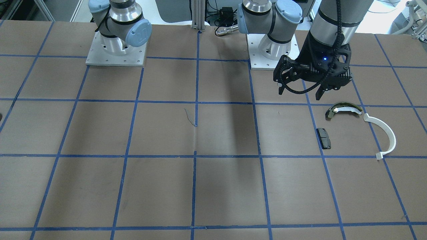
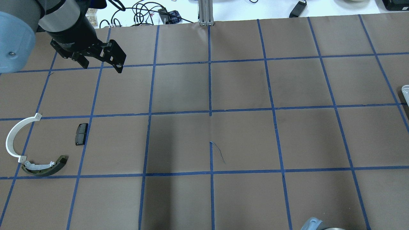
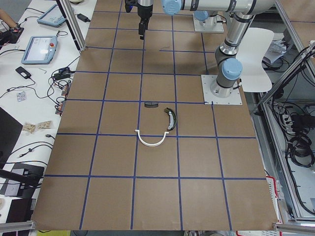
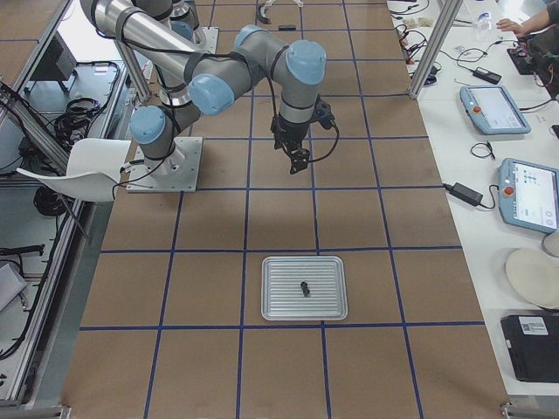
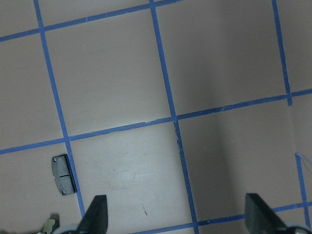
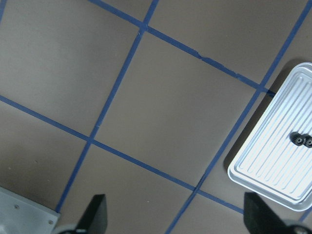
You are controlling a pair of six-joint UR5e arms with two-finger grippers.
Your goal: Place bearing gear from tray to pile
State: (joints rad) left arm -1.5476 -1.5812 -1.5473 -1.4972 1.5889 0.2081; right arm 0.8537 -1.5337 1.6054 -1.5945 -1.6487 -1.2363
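Note:
The bearing gear (image 6: 301, 140) is a small black part lying on the ribbed metal tray (image 6: 273, 161); it also shows on the tray (image 4: 272, 301) in the exterior right view (image 4: 304, 287). The pile lies at the table's left end: a white arc (image 2: 8, 140), an olive shoe piece (image 2: 48, 172) and a black pad (image 2: 81, 134). My left gripper (image 2: 103, 68) is open and empty, raised beyond the pile; the pad (image 5: 63, 168) shows below it. My right gripper (image 6: 175, 214) is open and empty, high above bare table, off to the side of the tray.
The two arm bases (image 1: 116, 50) (image 1: 272, 50) stand at the robot's edge of the table. An aluminium post (image 2: 206, 12) rises at the far edge. Blue tape lines grid the brown table. Only the tray's corner (image 2: 405, 91) shows at the overhead view's right edge.

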